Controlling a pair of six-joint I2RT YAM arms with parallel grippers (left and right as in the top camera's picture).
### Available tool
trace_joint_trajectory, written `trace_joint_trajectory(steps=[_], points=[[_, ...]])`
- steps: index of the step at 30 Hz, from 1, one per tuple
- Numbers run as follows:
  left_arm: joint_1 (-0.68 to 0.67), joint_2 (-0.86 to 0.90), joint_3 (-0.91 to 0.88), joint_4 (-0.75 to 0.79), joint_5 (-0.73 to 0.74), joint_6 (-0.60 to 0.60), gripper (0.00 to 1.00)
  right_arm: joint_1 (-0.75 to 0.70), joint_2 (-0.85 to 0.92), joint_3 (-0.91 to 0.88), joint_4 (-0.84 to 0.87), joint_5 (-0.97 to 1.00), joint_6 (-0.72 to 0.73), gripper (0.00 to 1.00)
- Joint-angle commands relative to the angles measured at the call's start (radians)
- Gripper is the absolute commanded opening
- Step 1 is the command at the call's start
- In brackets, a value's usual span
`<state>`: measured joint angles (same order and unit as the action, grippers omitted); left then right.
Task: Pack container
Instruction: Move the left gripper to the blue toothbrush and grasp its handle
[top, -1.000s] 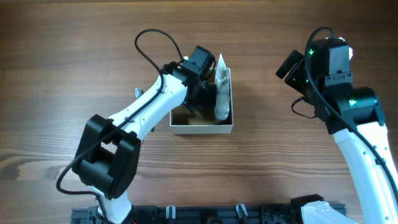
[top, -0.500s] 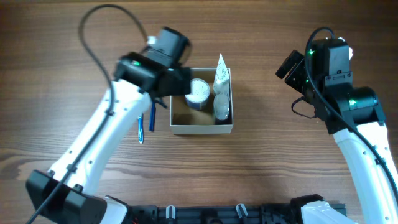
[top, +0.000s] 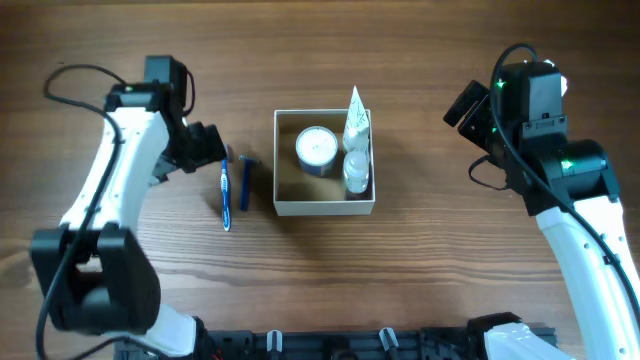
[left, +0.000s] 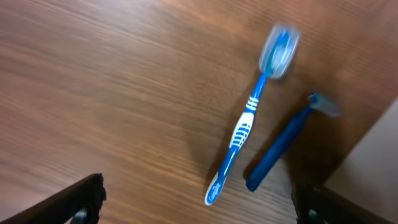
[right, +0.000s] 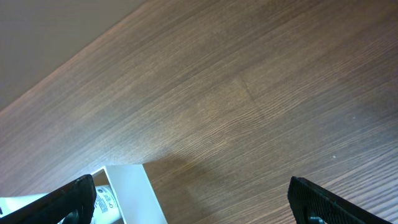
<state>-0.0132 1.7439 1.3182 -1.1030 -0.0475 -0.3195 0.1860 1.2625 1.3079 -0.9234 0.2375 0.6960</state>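
Overhead: the left hand (top: 208, 143), spread and empty, hangs beside the toothbrush (top: 225, 195) and razor (top: 246, 178) on the desk (top: 400, 280); the container (top: 325, 209) sits just beyond them. Left wrist: the toothbrush lies ahead between the fingers (left: 87, 193); I'd centre over its handle, straddle it crosswise, then lower. Right wrist: the right hand (right: 193, 186) is spread and empty, container corner at its lower left.

Toothbrush (left: 244, 126) head blurring, left wrist view. Container (left: 367, 174) running off frame edge in both wrist views. Left fingers (left: 81, 202) showing tips only.
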Motion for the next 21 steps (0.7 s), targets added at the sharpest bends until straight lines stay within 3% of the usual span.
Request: trace_joint_trajectory(steps=[1, 5, 11, 17, 21], points=[[-0.008, 0.031, -0.094, 0.081, 0.066, 0.051, 0.97, -0.003, 0.011, 0.008, 0.0, 0.025, 0.013, 1.0], [-0.008, 0.041, -0.173, 0.185, 0.068, 0.05, 0.92, -0.003, 0.011, 0.008, 0.0, 0.025, 0.013, 1.0], [-0.01, 0.05, -0.255, 0.302, 0.077, 0.024, 0.77, -0.003, 0.011, 0.008, -0.001, 0.025, 0.014, 1.0], [-0.023, 0.103, -0.273, 0.345, 0.077, 0.026, 0.75, -0.003, 0.011, 0.008, -0.001, 0.025, 0.013, 1.0], [-0.03, 0.128, -0.273, 0.373, 0.077, 0.045, 0.68, -0.003, 0.011, 0.008, -0.001, 0.025, 0.014, 1.0]])
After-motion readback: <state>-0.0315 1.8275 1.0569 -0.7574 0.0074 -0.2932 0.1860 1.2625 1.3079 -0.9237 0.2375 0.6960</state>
